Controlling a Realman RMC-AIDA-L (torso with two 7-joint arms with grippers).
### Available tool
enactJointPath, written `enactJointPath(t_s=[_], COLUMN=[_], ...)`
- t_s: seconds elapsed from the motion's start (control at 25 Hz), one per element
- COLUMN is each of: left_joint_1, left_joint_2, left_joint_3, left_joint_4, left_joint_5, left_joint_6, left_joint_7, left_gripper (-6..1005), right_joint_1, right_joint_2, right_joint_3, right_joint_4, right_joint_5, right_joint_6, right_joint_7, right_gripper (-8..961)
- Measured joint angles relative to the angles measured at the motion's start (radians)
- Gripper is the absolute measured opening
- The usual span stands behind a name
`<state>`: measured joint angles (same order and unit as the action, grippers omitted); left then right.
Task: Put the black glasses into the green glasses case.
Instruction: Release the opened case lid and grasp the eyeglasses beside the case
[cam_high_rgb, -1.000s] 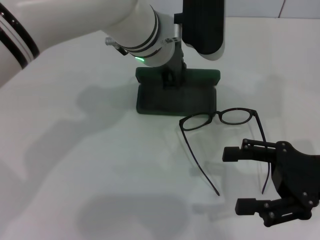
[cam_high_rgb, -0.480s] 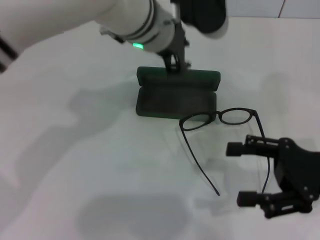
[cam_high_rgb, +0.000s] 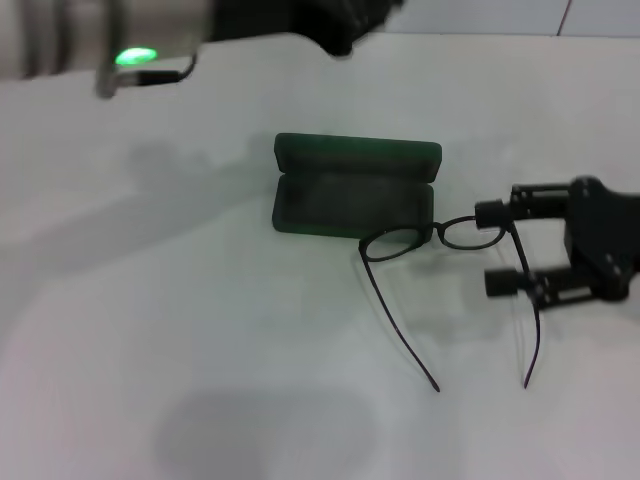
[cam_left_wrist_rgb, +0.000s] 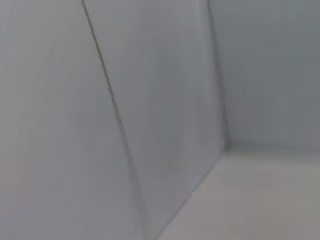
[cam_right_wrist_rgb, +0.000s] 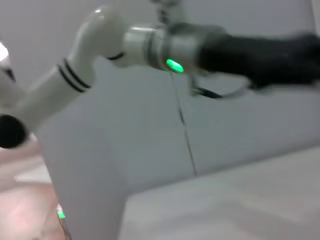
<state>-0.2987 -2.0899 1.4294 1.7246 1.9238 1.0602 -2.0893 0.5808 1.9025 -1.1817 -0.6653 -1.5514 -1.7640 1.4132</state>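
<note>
Green glasses case (cam_high_rgb: 354, 196) lies open, ready; black glasses (cam_high_rgb: 440, 236) just beside it; right gripper (cam_high_rgb: 496, 247) spread wide, empty — still well above frame's end; left gripper partly in view.

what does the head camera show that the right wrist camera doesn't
Only the head view shows the work: the green glasses case lying open on the table, the black glasses unfolded just in front of it, and the right gripper, fingers apart, well above the glasses' right end. The right wrist view shows a wall behind the table. Both show the left arm raised, with its green light; the left gripper itself is partly in view in both.
</note>
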Motion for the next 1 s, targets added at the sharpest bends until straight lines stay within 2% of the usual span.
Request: enactJointPath(t_s=[0.12, 0.2, 0.24, 0.32, 0.44, 0.52, 0.64, 0.76, 0.84, 1.0], left_joint_1=[0.098, 0.125, 0.132, 0.130, 0.118, 0.109, 0.103, 0.106, 0.111, 0.124], left_joint_2=[0.000, 0.000, 0.001, 0.005, 0.015, 0.029, 0.046, 0.046, 0.044, 0.036], left_joint_3=[-0.093, -0.153, -0.188, -0.258, -0.354, -0.385, -0.391, -0.392, -0.393, -0.394], left_joint_4=[-0.176, -0.336, -0.432, -0.616, -0.846, -0.951, -1.079, -1.134, -1.165, -1.196], left_joint_5=[-0.391, -0.587, -0.657, -0.756, -0.767, -0.736, -0.681, -0.667, -0.667, -0.667], left_joint_6=[0.066, 0.175, 0.246, 0.416, 0.613, 0.691, 0.738, 0.742, 0.743, 0.747], left_joint_7=[0.239, 0.387, 0.460, 0.606, 0.750, 0.822, 0.918, 0.962, 0.990, 1.021], left_gripper=[322, 260, 229, 62, 63, 64, 66, 67, 67, 68], right_joint_1=[0.043, 0.082, 0.105, 0.173, 0.276, 0.339, 0.429, 0.478, 0.501, 0.538], right_joint_2=[-0.014, -0.020, -0.021, -0.020, -0.002, 0.019, 0.060, 0.098, 0.115, 0.121], right_joint_3=[0.000, 0.001, 0.001, 0.000, -0.005, -0.007, -0.006, -0.010, -0.023, -0.146], right_joint_4=[-0.079, -0.127, -0.139, -0.143, -0.134, -0.122, -0.085, -0.071, -0.067, -0.054], right_joint_5=[-0.095, -0.202, -0.250, -0.360, -0.515, -0.614, -0.738, -0.814, -0.841, -0.849], right_joint_6=[0.063, 0.104, 0.116, 0.138, 0.173, 0.186, 0.209, 0.241, 0.261, 0.319], right_joint_7=[0.122, 0.212, 0.246, 0.318, 0.412, 0.447, 0.466, 0.475, 0.481, 0.549], right_gripper=[810, 784, 777, 762, 747, 746, 746, 747, 747, 725])
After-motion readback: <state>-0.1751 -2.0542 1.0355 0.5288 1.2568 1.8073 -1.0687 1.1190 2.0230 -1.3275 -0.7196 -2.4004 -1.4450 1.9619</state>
